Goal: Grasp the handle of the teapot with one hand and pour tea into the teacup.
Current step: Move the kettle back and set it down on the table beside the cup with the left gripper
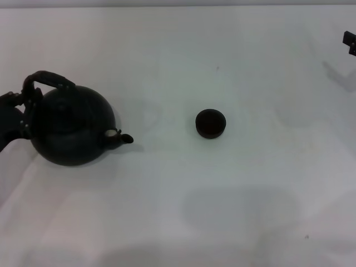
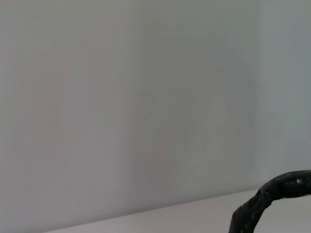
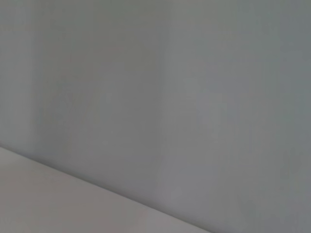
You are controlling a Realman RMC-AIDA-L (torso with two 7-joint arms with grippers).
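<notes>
- Head view: the large round matte-black teapot (image 1: 71, 129) sits at the left of the frame on the plain white table (image 1: 183, 222), its short pointed spout (image 1: 121, 137) aimed toward the right.
- Head view: the black, rough-textured arched handle (image 1: 45, 79) loops over the pot's upper left side, tilted toward the left edge of the frame.
- Head view: the left gripper (image 1: 19, 114) enters from the left edge and sits against the left side of the teapot, right at the base of the handle; its dark parts merge with the dark pot, so I cannot tell whether it is gripping the handle or standing apart from it.
- Head view: the small round black handleless teacup (image 1: 210, 123) stands upright near the middle of the frame, well apart from the spout, to its right.
- Head view: a small dark piece of the right gripper (image 1: 350, 41) shows at the upper right edge; how its fingers stand cannot be told.
- Left wrist view: a curved stretch of the black handle (image 2: 269, 194) shows in the lower right corner, with a pale grey wall behind it and a strip of white table along the bottom.
- Right wrist view: only a plain grey wall and a strip of pale table surface in the lower left corner.
</notes>
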